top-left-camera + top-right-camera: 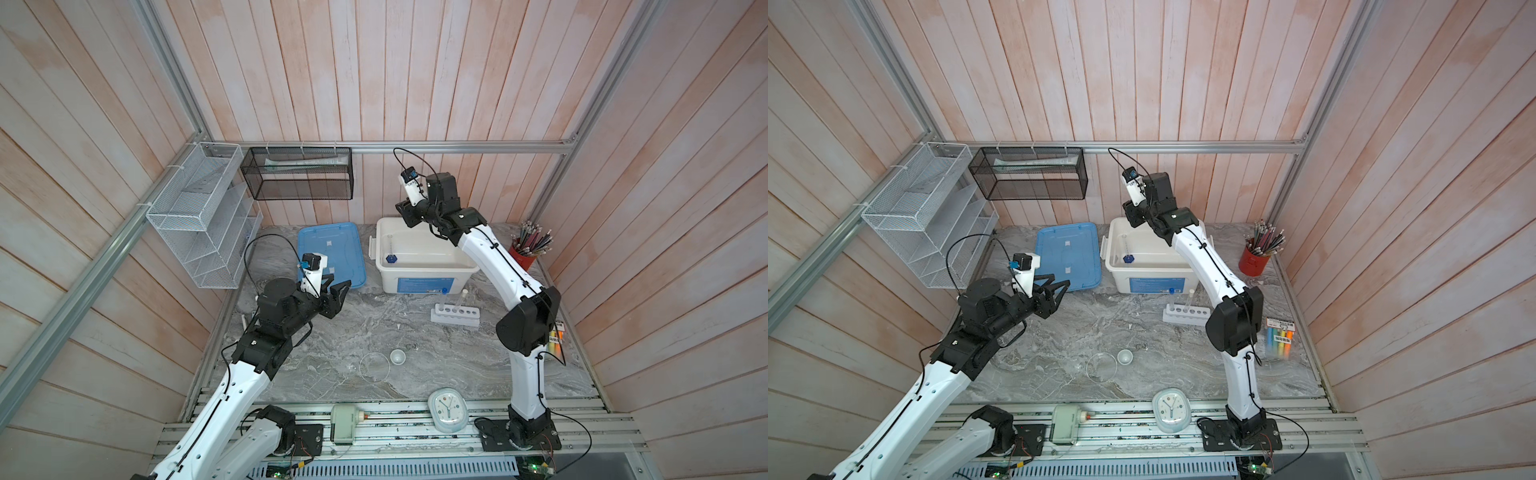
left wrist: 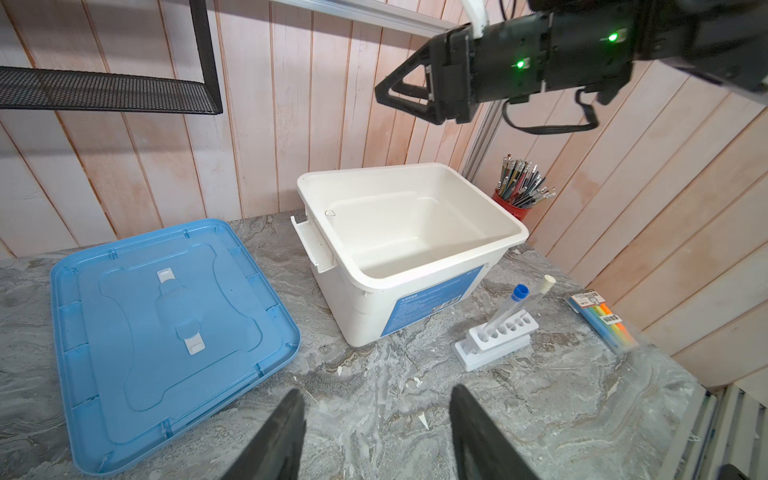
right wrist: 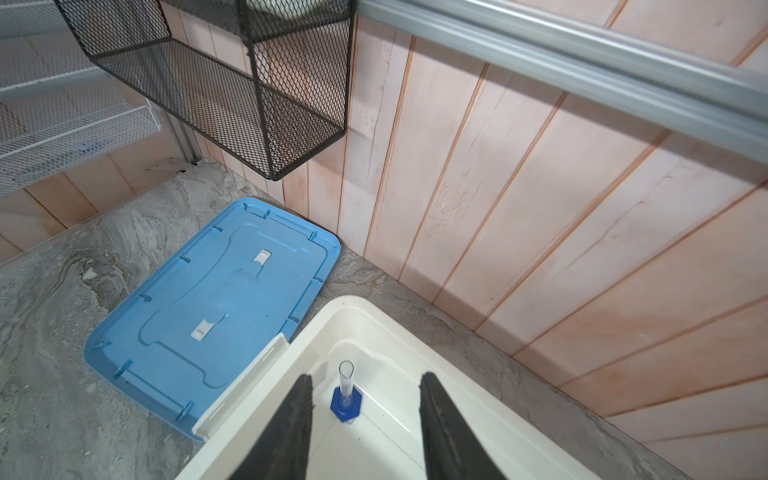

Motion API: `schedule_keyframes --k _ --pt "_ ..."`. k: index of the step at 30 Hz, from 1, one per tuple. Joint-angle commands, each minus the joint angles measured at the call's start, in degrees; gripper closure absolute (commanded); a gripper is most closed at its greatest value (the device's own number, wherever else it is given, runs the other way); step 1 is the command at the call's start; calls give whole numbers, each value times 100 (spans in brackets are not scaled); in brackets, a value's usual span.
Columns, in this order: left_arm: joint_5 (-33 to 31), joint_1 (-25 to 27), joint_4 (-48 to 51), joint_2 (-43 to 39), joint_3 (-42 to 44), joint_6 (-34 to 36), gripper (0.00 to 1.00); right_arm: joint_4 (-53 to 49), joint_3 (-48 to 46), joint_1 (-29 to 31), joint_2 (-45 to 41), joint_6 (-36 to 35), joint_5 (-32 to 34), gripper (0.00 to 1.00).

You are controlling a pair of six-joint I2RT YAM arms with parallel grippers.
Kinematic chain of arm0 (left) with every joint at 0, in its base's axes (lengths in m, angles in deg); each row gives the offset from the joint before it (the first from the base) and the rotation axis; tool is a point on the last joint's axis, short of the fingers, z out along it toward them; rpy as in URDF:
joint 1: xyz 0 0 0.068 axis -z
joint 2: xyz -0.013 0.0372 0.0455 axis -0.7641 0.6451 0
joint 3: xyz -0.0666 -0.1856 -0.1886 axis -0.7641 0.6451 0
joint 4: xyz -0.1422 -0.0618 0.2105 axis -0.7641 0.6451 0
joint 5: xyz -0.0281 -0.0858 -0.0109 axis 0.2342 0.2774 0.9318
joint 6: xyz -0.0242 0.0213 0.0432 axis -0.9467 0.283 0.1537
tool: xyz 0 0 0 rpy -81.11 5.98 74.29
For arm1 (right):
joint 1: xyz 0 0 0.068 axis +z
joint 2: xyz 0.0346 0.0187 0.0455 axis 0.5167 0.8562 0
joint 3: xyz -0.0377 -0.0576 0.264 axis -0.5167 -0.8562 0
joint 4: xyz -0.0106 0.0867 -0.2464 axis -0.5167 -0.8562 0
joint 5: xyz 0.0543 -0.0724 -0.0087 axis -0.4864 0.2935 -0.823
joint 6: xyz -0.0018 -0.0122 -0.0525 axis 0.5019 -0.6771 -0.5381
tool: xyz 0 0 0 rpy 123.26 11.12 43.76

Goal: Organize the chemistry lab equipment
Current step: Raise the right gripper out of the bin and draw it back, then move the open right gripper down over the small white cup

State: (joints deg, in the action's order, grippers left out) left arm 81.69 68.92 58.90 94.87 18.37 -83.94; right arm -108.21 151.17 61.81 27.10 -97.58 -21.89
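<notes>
Right end effector [image 3: 366, 377] empty, jaws apart, above blue-based clear cylinder [image 3: 345, 392] standing upright in white plastic bin [image 2: 415, 284]. Left end effector [image 2: 376, 390] open, empty, over grey marbled counter [image 1: 440, 365]. Risk: jaw clips cylinder, topples it.

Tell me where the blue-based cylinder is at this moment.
In both top views the blue-based cylinder stands upright inside the white bin, near its left wall, the side facing the blue lid.
</notes>
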Motion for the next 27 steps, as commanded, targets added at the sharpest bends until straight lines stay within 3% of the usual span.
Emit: schedule_keyframes --k 1,9,14,21,27 --pt "349 -70 75 -110 159 -162 42 -234 -714 235 -575 141 426 56" --pt "990 -280 821 -65 -375 258 42 -865 -2720 1108 -2303 529 1070 56" --pt "1410 -327 920 -7 -431 478 43 -1418 -3803 1673 -2938 1214 1172 56" --pt "1456 -345 961 132 -504 765 43 -1625 -5110 2175 -3356 2231 816 60" --pt "1583 -355 484 196 -246 581 42 -1401 -5802 2461 -3290 2792 652 62"
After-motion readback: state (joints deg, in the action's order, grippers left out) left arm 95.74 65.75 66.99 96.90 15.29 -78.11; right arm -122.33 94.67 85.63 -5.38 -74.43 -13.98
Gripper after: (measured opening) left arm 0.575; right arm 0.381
